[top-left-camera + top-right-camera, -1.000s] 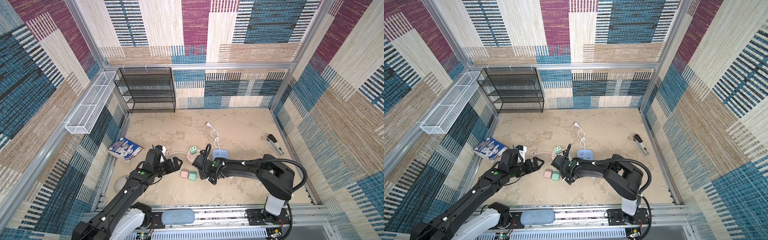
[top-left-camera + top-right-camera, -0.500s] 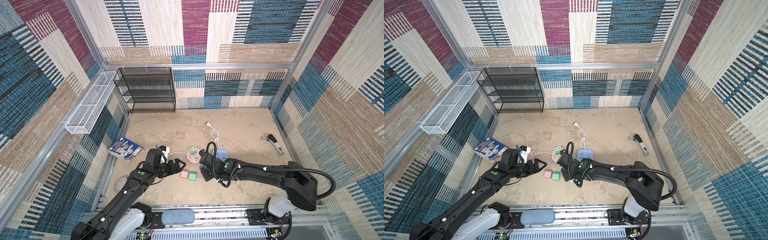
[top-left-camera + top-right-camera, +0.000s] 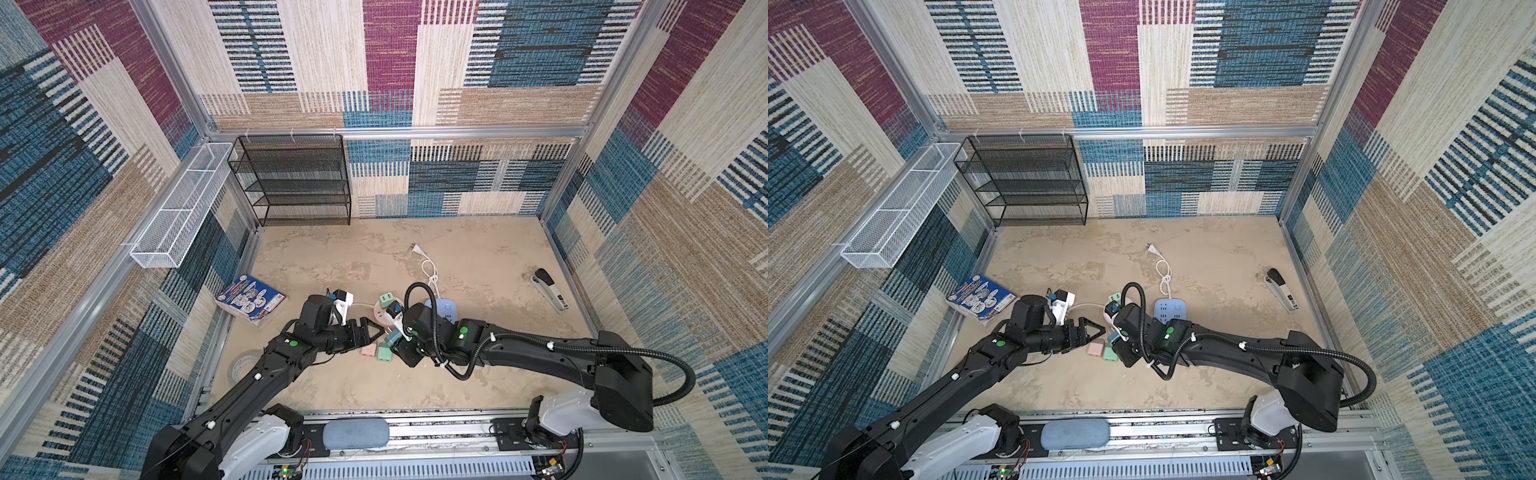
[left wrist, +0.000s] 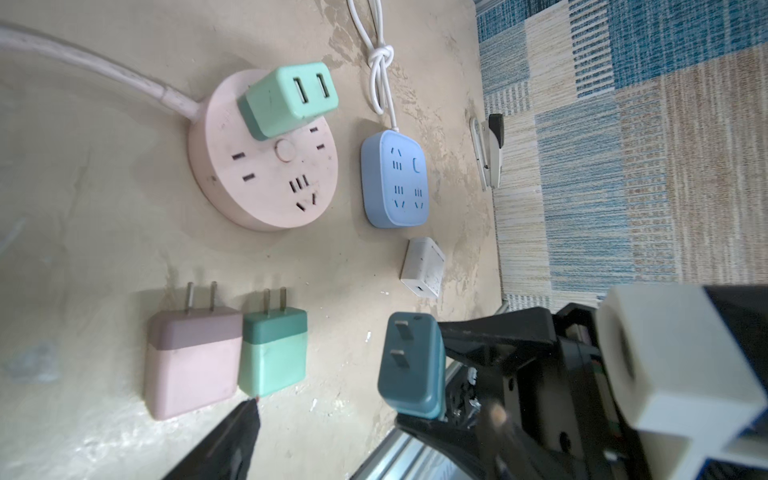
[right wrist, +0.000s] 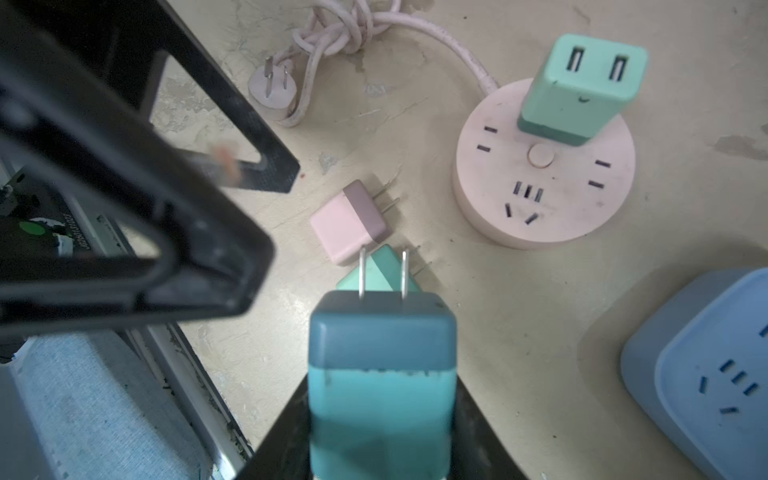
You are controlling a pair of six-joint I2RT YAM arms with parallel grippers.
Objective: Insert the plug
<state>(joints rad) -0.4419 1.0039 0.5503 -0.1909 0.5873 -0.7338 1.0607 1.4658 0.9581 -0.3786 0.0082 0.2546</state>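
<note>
**Plug** [image 5: 381,374]: a blocky two-tone adapter, with a dark teal cap over a paler teal body. Two flat metal prongs stood straight out of the cap. It was held off the floor [image 3: 478,257] at front centre, with its prongs aimed away from its holder and toward the left gripper.

**Right gripper** [image 4: 422,374]: its jaws were clamped on the plug's body, one black finger on each side.

**Left gripper** [image 3: 371,333]: its jaws were spread with nothing between them, close beside the plug.

**Loose adapters:** a pink one [image 4: 191,365] and a green one [image 4: 272,353] lay side by side and touching on the floor near the plug. A white one [image 4: 422,266] lay apart from them.

**Round pink strip** [image 4: 266,183]: it had a green charger [image 4: 289,99] plugged in upright, and its other sockets were free.

**Blue strip** [image 4: 392,178]: it lay just beside the pink strip, and its sockets were free.
</note>
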